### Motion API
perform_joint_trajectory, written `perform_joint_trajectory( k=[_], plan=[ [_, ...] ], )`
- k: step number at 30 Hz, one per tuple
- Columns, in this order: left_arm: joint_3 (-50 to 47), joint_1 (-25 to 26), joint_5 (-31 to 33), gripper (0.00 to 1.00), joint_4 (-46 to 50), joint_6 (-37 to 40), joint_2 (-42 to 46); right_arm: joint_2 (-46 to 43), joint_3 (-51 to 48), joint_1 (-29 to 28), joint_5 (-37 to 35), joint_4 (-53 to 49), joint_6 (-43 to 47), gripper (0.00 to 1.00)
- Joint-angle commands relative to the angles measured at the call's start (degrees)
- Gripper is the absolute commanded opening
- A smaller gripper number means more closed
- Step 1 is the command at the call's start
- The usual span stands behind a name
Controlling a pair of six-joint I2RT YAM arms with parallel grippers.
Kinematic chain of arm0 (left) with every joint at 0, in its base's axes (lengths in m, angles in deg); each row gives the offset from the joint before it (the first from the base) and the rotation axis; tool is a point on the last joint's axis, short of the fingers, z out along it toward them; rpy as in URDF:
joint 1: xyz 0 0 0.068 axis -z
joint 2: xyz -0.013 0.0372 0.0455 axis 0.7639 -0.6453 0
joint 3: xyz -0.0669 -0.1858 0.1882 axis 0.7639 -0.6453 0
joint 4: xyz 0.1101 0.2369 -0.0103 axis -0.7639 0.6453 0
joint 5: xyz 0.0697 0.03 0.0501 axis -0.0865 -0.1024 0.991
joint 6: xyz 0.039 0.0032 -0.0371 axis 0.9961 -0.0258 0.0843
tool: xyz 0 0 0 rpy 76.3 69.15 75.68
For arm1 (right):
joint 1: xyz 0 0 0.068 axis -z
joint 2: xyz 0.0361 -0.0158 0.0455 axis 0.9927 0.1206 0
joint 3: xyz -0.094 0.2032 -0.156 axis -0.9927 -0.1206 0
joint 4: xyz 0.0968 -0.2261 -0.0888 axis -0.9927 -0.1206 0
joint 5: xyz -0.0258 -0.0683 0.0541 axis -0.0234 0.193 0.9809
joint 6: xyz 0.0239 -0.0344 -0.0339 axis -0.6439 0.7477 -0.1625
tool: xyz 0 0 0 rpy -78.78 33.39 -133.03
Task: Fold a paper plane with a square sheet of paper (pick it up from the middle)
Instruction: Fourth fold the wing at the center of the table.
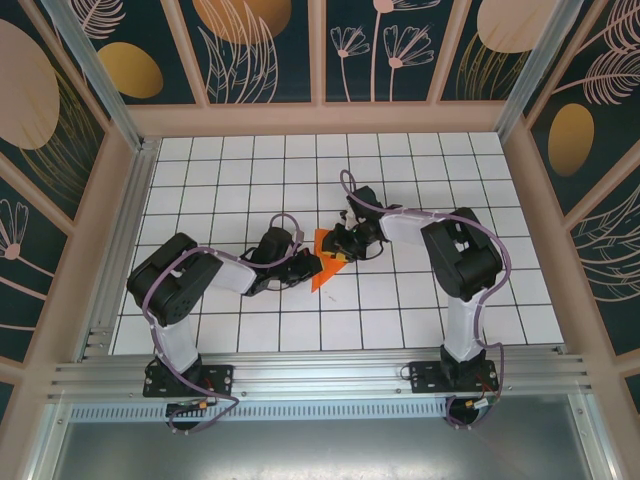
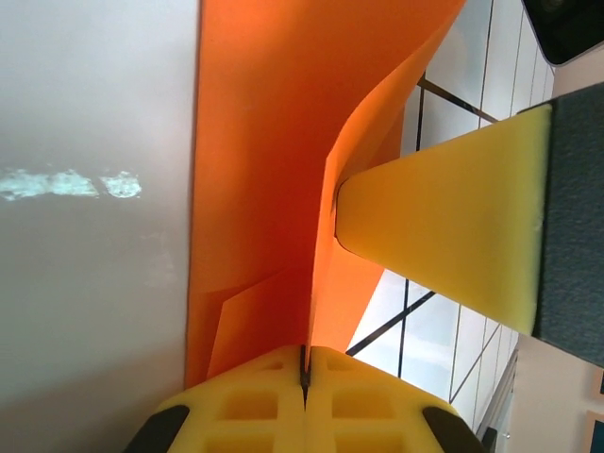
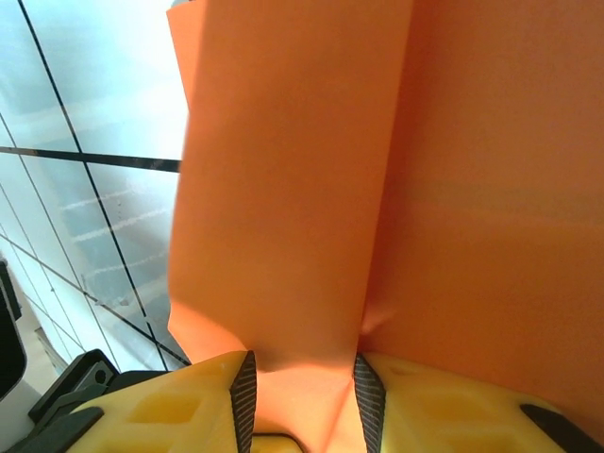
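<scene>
The orange sheet of paper (image 1: pixel 320 276) lies mid-table, folded into a narrow pointed shape, between my two grippers. My left gripper (image 1: pixel 312 264) reaches in from the left. In the left wrist view it (image 2: pixel 305 363) is shut on an upright fold of the paper (image 2: pixel 264 170). A yellow finger (image 2: pixel 444 245) of the right gripper presses against that fold from the right. My right gripper (image 1: pixel 342 252) comes in from the right. In the right wrist view its jaws (image 3: pixel 302 363) stand apart, with a creased flap of the paper (image 3: pixel 302 189) lying loosely between them.
The white grid table (image 1: pixel 420 300) stretches around the paper. Wooden frame walls (image 1: pixel 520 200) close it in on three sides, and an aluminium rail (image 1: pixel 320 370) runs along the near edge by the arm bases.
</scene>
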Motion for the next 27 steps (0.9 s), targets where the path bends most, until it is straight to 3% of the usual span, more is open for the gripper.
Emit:
perform_joint_trajectory(
  k=[1,12,27],
  plan=[
    [-1.18,-1.06,-1.15,0.01,-3.37,-2.31,-0.2,1.71,-3.53,1.67,-4.45,0.07,0.12,0.38],
    [-3.29,-1.95,-5.26,0.0,-11.21,-8.69,-1.17,-6.31,-2.31,1.9,-5.24,-0.66,1.52,0.39],
    [-3.88,-3.03,-6.24,0.0,-12.51,-10.0,-2.78,-2.86,-4.42,0.22,-1.22,2.33,2.53,0.37]
  ],
)
